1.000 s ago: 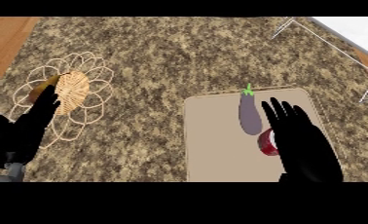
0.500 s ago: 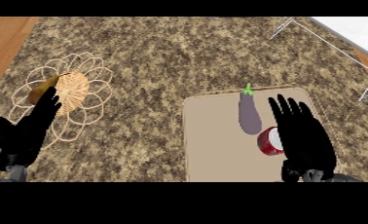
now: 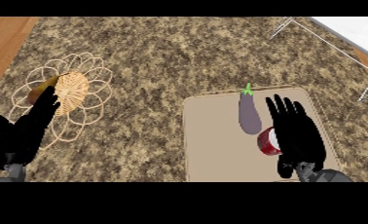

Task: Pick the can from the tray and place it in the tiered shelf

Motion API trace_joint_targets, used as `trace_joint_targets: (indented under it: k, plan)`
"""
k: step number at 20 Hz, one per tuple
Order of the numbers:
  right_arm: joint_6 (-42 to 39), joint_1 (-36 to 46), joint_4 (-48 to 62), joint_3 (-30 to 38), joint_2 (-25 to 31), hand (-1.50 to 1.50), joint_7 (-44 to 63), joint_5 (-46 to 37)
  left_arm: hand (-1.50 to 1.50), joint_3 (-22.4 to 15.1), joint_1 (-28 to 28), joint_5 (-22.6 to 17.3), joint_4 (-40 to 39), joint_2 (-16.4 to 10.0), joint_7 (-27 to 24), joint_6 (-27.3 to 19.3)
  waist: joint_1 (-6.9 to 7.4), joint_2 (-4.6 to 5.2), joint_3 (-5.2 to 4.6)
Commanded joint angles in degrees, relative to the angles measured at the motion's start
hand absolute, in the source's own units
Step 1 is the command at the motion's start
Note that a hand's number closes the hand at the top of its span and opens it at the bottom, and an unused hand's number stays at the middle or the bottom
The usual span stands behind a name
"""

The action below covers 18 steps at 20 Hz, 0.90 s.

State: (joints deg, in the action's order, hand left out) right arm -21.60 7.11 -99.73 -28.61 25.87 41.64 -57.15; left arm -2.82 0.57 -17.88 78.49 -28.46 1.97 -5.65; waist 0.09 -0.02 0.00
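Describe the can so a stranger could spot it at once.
Find the beige tray at the counter's lower right. Just below the eggplant's blunt end, partly hidden by the right hand, sits the can. It alone is red and round; the eggplant is long and purple.

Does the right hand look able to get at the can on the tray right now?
Probably yes: the open right hand is right beside the can, with nothing between them; the eggplant lies on the can's other side.

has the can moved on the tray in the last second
No. The can sits at the same spot on the tray, just by the eggplant's lower end, with the right hand partly over it.
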Motion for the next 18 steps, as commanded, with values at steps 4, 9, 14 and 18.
trace_joint_targets:
  k: [4,9,14,18]
  plan:
    - [0.7,-1.8,4.8,3.3,-2.0,-1.50,-5.7,-2.8,0.00,2.2,-1.4,3.2,-1.2,3.4,0.3,1.8,-0.12,0.01,0.00]
    - [4.0,1.5,13.1,5.4,-4.9,1.50,-11.2,-4.2,0.00,3.4,1.3,5.1,1.0,5.0,-0.3,1.9,0.13,0.04,0.01]
    - [4.8,-4.0,7.3,2.8,-4.5,1.50,-10.8,-9.6,0.00,5.2,4.4,5.5,8.2,4.4,4.3,2.8,0.08,-0.06,0.01]
    - [5.7,1.2,10.1,6.6,-3.6,1.50,-15.2,-11.7,0.00,7.1,0.2,6.6,2.7,5.0,3.2,4.8,0.04,0.01,0.00]
